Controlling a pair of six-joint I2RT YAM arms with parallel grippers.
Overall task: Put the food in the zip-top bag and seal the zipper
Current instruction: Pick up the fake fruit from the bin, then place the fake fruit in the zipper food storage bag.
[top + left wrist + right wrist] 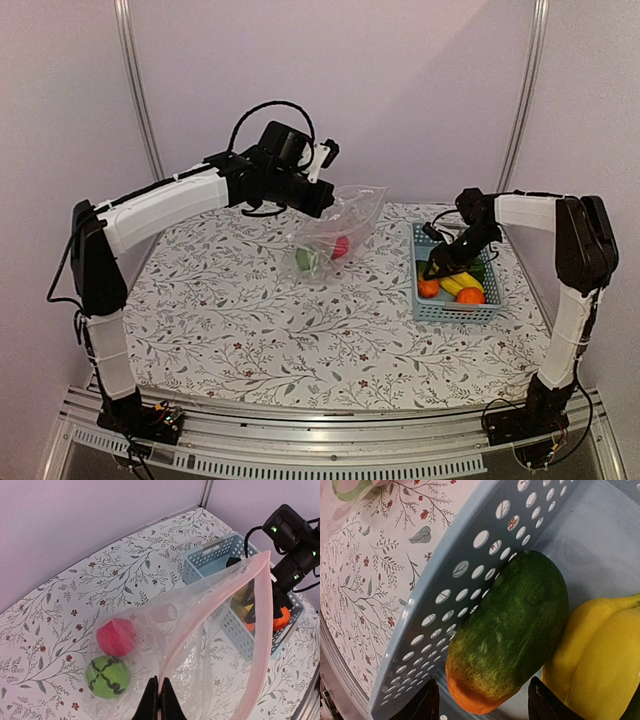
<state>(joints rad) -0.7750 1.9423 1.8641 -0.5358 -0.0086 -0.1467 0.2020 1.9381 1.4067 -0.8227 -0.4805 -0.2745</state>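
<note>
Pink-edged film is pinched between the left jaws, which are pressed together on the zip-top bag [200, 630] right at its zipper [263, 625]. They hold the mouth up, gaping toward the light-blue basket [205, 560]. Low in the bag, down by the worktop [250, 330], a red ball [116, 636] and a green watermelon-striped ball [107, 676] lie against each other.

The right jaws stand spread inside the basket, one tip either side of the orange end of a dark green piece [512, 630] that leans on the basket wall. Yellow bananas [600, 650] are just beside it, and an orange [470, 295] sits toward the near end.

That piece looks like hard, light, smooth plastic, probably slippery on its curve, so I would close across its narrower end. The bag is limp and crinkly, best held by the stiffer strip.
</note>
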